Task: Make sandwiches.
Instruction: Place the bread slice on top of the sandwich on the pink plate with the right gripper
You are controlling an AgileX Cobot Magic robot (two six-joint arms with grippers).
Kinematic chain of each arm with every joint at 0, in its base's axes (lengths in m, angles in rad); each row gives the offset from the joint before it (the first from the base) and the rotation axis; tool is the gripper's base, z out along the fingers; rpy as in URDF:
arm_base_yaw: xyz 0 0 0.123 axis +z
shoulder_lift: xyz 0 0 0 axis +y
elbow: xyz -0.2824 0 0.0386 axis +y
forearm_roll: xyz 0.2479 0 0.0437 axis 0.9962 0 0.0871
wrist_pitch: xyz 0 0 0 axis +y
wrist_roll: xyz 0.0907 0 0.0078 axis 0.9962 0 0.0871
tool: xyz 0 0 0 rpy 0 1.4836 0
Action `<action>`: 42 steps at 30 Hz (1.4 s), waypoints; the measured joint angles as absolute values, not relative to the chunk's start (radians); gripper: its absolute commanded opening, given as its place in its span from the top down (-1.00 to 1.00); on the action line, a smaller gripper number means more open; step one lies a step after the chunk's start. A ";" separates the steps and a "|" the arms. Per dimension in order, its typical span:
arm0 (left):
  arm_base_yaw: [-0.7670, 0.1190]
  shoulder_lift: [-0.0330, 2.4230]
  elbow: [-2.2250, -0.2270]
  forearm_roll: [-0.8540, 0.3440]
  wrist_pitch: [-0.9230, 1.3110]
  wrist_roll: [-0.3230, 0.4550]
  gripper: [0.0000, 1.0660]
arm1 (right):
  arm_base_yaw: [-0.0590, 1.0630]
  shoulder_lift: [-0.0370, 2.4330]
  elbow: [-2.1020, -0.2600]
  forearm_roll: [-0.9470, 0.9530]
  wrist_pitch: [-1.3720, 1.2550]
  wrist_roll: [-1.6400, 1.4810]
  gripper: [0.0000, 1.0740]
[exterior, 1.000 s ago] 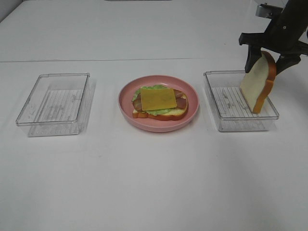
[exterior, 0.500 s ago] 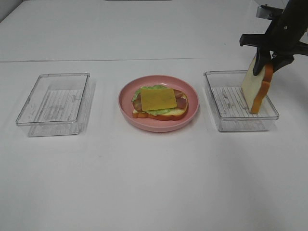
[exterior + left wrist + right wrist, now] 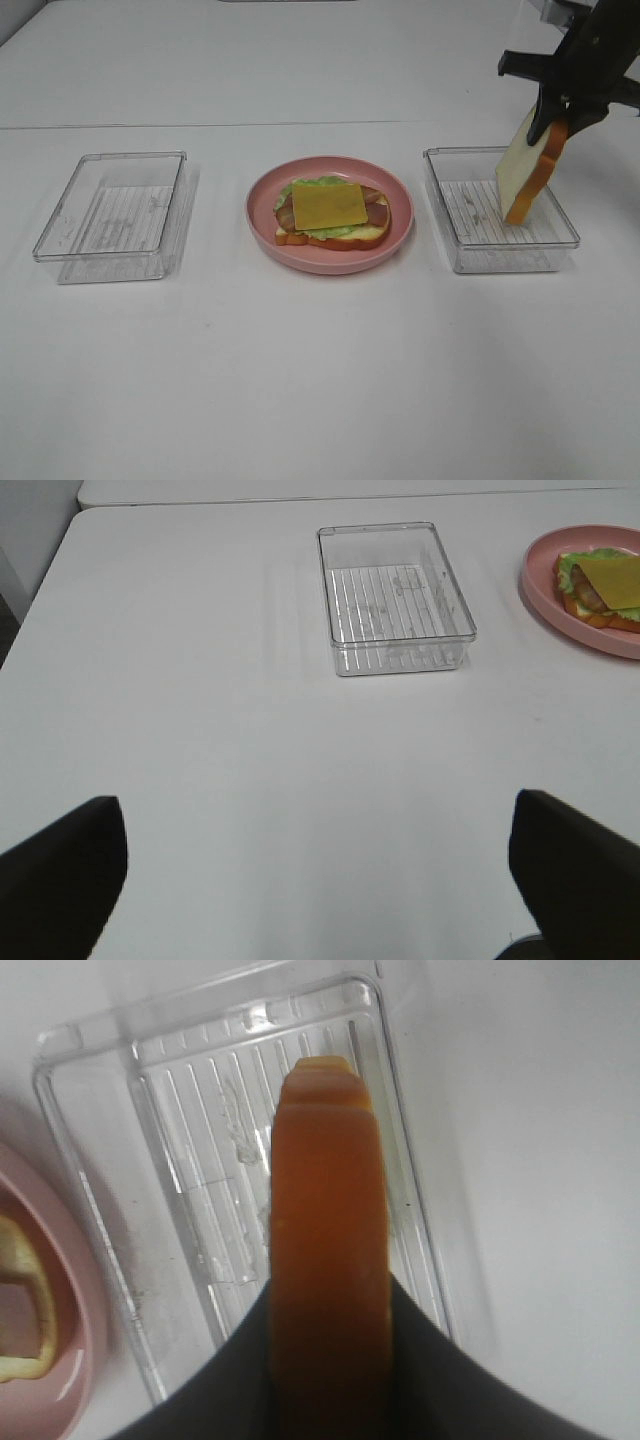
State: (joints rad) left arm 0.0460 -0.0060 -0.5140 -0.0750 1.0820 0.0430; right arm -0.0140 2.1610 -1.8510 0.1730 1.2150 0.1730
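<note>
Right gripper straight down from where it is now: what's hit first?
Probably the floor of the clear tray: the right gripper is shut on the bread slice, hanging over it. Depth uncertain.

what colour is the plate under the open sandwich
Pink plate, clearest in the exterior high view.

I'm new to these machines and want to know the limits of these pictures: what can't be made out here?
- Right hand: the high view's edge cuts off its arm; in its wrist view the bread slice hides the fingertips.
- Left hand: absent from the high view; only two dark fingers show.
- Pink plate: cut off in both wrist views.
</note>
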 measured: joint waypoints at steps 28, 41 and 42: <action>0.046 -0.006 -0.514 -0.078 1.082 0.039 -0.87 | 0.074 1.858 -1.502 0.833 1.028 -0.204 1.00; 0.046 -0.006 -0.514 -0.078 1.082 0.039 -0.87 | 0.202 2.098 -1.555 1.030 0.925 -0.300 1.00; 0.046 -0.006 -0.514 -0.078 1.082 0.039 -0.87 | 0.202 2.098 -1.555 1.030 0.925 -0.300 1.00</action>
